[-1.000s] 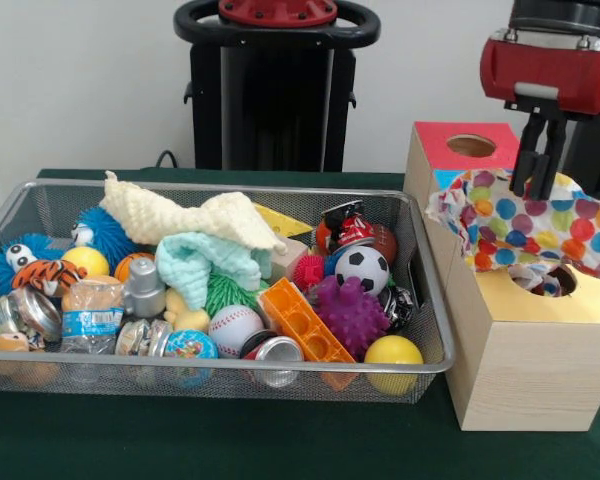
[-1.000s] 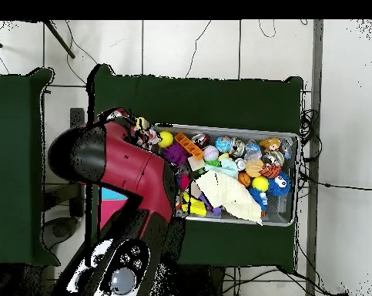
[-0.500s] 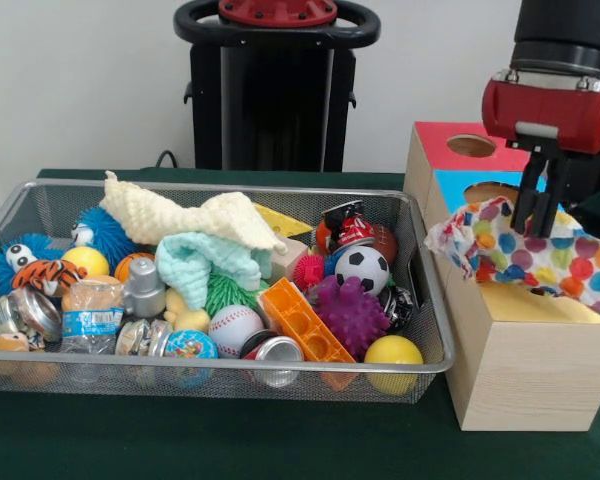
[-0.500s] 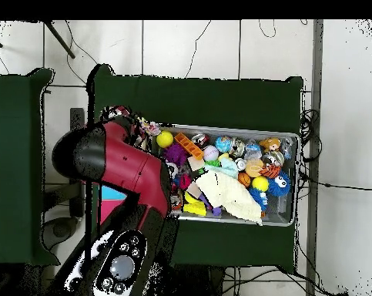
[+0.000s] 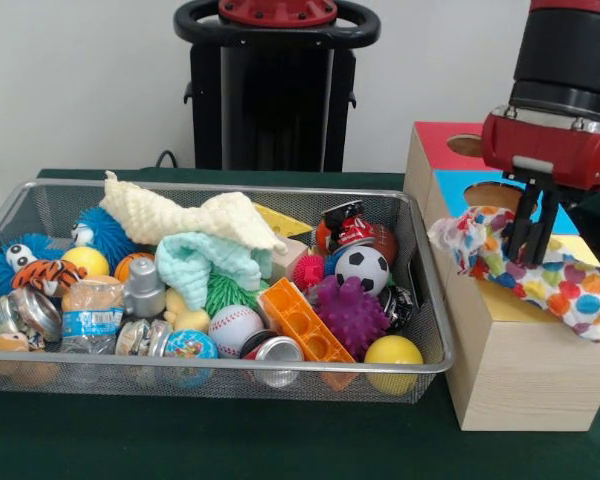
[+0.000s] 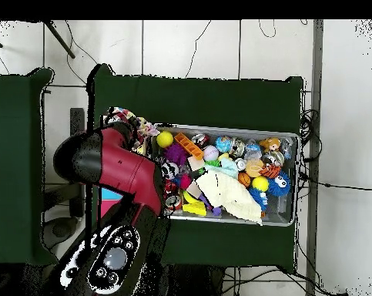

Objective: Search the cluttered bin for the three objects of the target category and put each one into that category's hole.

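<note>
I've got the polka-dot cloth (image 5: 525,265) hanging right under the gripper (image 5: 528,250), pinched between the two black fingers (image 5: 545,215), which are drawn in narrow on the fabric. The cloth drapes over the top of the wooden box (image 5: 515,370), spilling from about nine o'clock of the gripper round to four o'clock, where its tail hangs over the box's front edge. It covers the yellow panel (image 5: 510,305) of the box top. Behind it, at twelve o'clock, I see the blue panel's hole (image 5: 492,192), and further back the red panel's hole (image 5: 464,145). In the overhead view the red arm (image 6: 123,173) hides most of the box; only a bit of the dotted cloth (image 6: 121,117) shows past it. Over at nine o'clock from the gripper, the wire bin (image 5: 40,200) sits just beside the box, packed: cream cloth (image 5: 195,220) and mint cloth (image 5: 210,262) on top, soccer ball (image 5: 362,268), purple spiky ball (image 5: 350,315), baseball (image 5: 235,328), orange block (image 5: 302,322)
</note>
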Controlling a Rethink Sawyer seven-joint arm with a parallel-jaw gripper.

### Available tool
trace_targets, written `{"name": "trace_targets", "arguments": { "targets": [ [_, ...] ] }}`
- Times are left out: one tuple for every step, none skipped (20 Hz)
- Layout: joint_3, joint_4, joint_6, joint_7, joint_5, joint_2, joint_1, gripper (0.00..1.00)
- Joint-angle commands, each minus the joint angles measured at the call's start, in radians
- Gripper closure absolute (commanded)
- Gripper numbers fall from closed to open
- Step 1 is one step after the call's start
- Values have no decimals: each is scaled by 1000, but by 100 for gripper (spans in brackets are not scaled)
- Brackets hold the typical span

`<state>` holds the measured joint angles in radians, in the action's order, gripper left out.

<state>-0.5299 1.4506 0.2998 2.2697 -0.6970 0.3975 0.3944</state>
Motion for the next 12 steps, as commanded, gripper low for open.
{"name": "trace_targets", "arguments": {
  "targets": [
    [124,121,-16,306,-68,-63,6,100],
    [118,128,-3,317,-74,-64,16,100],
    [114,137,9,325,-81,-62,23,100],
    [111,146,20,332,-87,-60,30,100],
    [115,158,23,334,-95,-57,34,100],
    [121,169,23,335,-102,-54,36,100],
    [144,188,20,335,-116,-45,30,100],
    [155,198,19,337,-126,-44,30,100],
    [171,208,24,343,-141,-41,27,100],
    [175,213,27,344,-149,-41,27,100],
    [194,225,28,345,-162,-38,22,100],
    [201,229,29,345,-170,-38,20,100]
  ]
}}
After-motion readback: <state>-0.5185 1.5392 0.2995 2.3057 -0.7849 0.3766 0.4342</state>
